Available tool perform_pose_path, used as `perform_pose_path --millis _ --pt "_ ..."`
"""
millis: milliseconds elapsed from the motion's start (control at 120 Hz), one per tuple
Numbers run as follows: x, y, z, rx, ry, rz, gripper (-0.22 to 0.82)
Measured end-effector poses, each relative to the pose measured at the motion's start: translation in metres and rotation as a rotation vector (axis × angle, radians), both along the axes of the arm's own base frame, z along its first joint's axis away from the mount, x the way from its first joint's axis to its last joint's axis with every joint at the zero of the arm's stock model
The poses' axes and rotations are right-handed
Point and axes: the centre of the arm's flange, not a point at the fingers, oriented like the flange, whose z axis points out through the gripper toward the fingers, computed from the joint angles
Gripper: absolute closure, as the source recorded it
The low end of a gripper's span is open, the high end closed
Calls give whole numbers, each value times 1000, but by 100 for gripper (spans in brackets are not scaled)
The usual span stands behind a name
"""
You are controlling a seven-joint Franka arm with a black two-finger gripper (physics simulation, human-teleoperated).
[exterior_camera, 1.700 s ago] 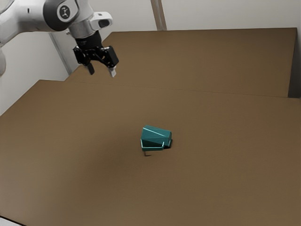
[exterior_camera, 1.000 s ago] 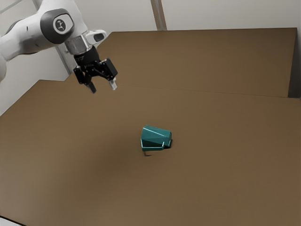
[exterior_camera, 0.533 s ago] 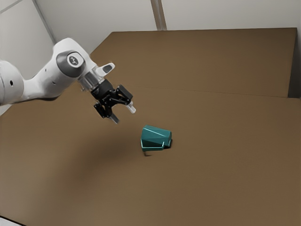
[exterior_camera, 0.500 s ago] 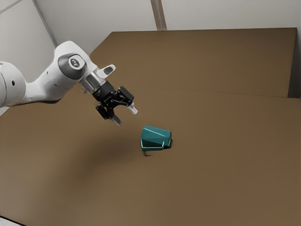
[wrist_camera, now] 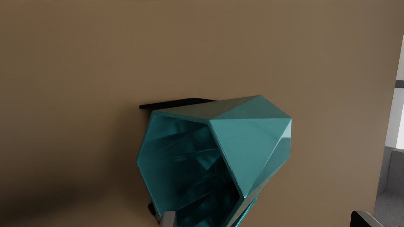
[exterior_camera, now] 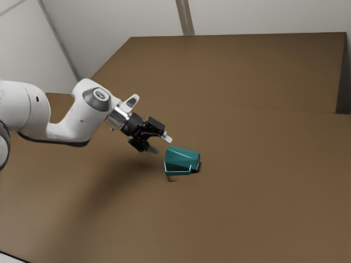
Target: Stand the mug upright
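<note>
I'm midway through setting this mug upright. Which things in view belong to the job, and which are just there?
Part of the job:
- Teal mug, lying on its side
- Claw, open, close to the mug's mouth

Just there:
- Brown tabletop, merely supporting the mug
- Pale surface beyond the tabletop
- Brownish strip across that surface

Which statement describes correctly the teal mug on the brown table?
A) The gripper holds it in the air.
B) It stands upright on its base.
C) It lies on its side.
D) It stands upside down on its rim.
C: the mug lies on the table with its open mouth facing sideways.
</note>
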Motion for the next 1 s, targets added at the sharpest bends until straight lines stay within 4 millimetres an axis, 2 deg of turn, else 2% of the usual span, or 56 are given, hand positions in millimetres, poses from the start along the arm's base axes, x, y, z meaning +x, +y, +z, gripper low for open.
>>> perform_pose_path --millis 175,358,458,700,1000 --pt "1 -3 -14 -38 -36 -24 0" --pt "0 -10 -38 -102 -35 -35 0" --pt "-1 -12 -42 -137 -40 -43 1" --pt "-3 -15 -50 -202 -62 -61 24" --pt "-4 -19 -47 -224 -106 -103 54"
